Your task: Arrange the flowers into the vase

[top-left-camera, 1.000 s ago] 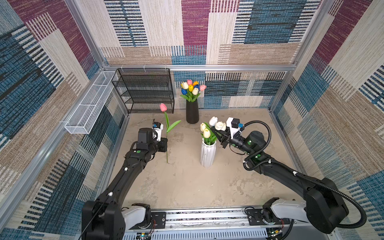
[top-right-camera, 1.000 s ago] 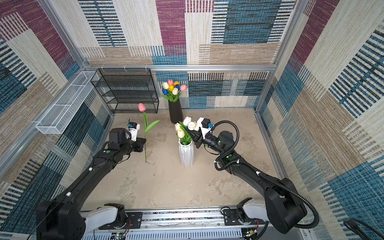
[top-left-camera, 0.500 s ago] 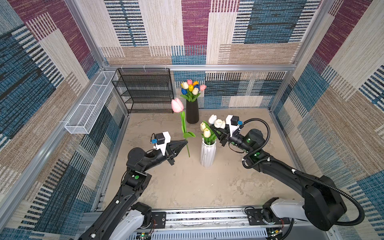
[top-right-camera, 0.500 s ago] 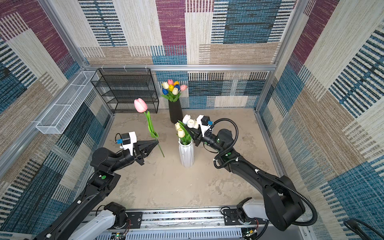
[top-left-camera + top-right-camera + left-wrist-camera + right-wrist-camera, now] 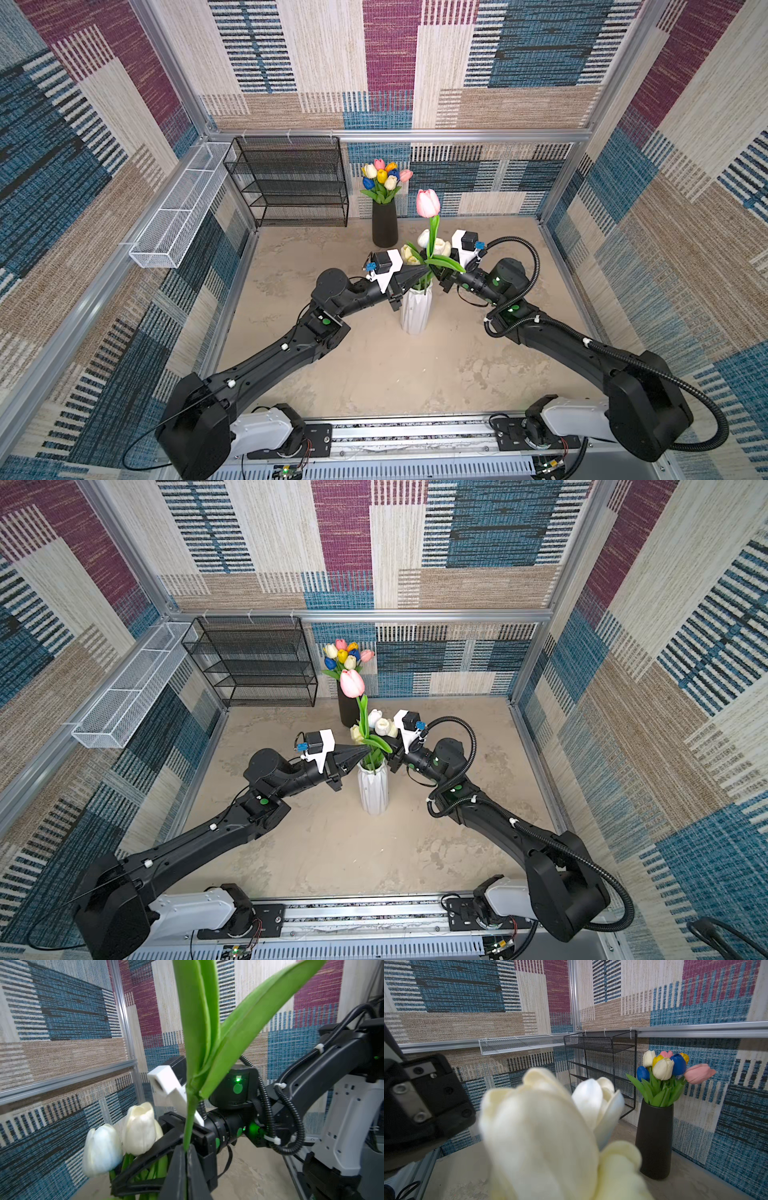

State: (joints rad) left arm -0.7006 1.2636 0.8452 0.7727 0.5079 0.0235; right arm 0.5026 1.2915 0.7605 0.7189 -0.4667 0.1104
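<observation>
Pink tulip upright above white vase, stem pinched by left jaws just over rim. Right jaws part open among 3 cream tulips standing in that vase; hold on stems unclear.

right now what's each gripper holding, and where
Left gripper pinches the pink tulip by its stem, below the leaves. Right gripper is part open beside the white tulips; any hold cannot be told.

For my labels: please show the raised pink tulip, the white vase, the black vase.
raised pink tulip [image 5: 428,203], in a top view, head
white vase [image 5: 415,313], in a top view, body
black vase [image 5: 385,226], in a top view, body
</observation>
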